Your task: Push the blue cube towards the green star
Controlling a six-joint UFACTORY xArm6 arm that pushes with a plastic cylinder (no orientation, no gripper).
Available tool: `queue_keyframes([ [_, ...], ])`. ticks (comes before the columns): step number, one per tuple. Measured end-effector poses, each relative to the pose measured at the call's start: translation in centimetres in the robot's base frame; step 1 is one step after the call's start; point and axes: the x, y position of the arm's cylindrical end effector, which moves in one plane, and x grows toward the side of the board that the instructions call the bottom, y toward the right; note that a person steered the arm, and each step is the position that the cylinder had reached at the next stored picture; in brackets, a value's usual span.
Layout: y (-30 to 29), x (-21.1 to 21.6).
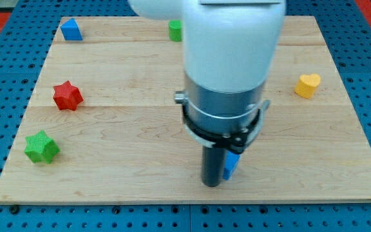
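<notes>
There is no claw on this arm, so nothing is opened, closed or clamped: it ends in a dark cylindrical rod whose lower end, my tip [212, 183], rests near the bottom centre of the pale, grained wooden table [140, 161], touching the blue cube [231, 165], which peeks out on the view's right of the rod, mostly hidden behind it. The ridged green star [42, 146] lies well apart at the view's lower left, with a red star [67, 96] above it. A second blue block [71, 30] sits at the top left, a green block [175, 30], partly hidden by the arm, at the top centre, and a glossy yellow heart [307, 84] on the right.
</notes>
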Motion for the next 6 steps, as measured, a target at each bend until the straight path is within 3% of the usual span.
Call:
queue_keyframes([
  [1,1.6,-0.1],
  [3,11.8,-1.9],
  [4,3.5,-2.3],
  [6,0.4,-4.4],
])
